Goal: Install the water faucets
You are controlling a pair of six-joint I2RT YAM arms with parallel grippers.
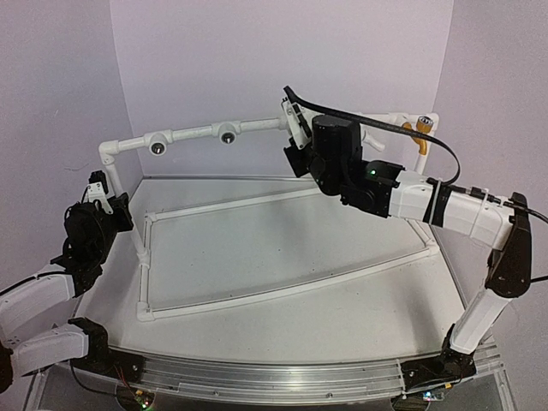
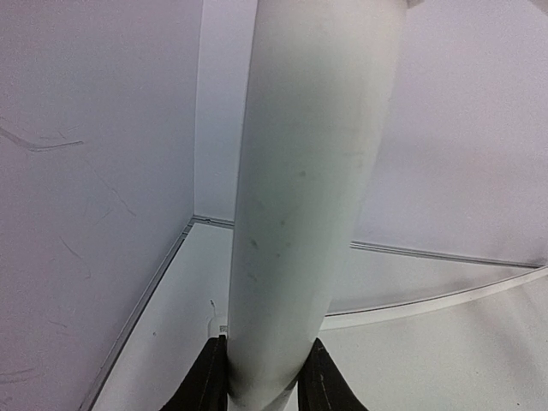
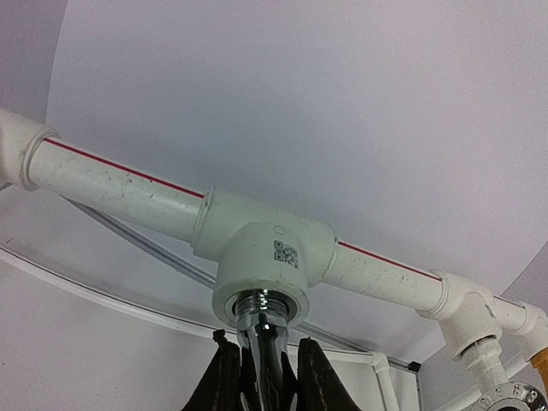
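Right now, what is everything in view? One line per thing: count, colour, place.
silver faucet: one, chrome, its threaded end at the mouth of a tee fitting on the top rail.
orange-yellow faucet: one, orange-yellow, at the top rail's right end.
open tee fittings: two, white with dark holes, on the left half of the top rail.
pipe frame: one, white, standing on the table.
table: one, pale grey, under everything.
left claw: one, black, shut on the pipe frame's left post.
right claw: one, black, shut on the silver faucet.
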